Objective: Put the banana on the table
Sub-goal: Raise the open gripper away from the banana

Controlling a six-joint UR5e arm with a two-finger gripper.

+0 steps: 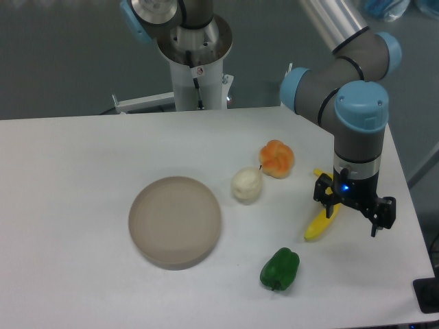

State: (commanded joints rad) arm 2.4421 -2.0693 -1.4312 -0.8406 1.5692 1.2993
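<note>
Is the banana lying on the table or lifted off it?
Lying on the table. The banana rests flat on the white surface, while the open gripper is high above the table.

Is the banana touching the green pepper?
Apart. The camera view shows bare table between the banana's lower tip and the pepper.

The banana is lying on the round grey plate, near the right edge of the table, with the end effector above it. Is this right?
Not quite. The camera view shows the banana lying directly on the white table, not on the round grey plate, which sits apart to the left with nothing on it. The rest holds: the banana is near the table's right edge, with the end effector above it.
</note>
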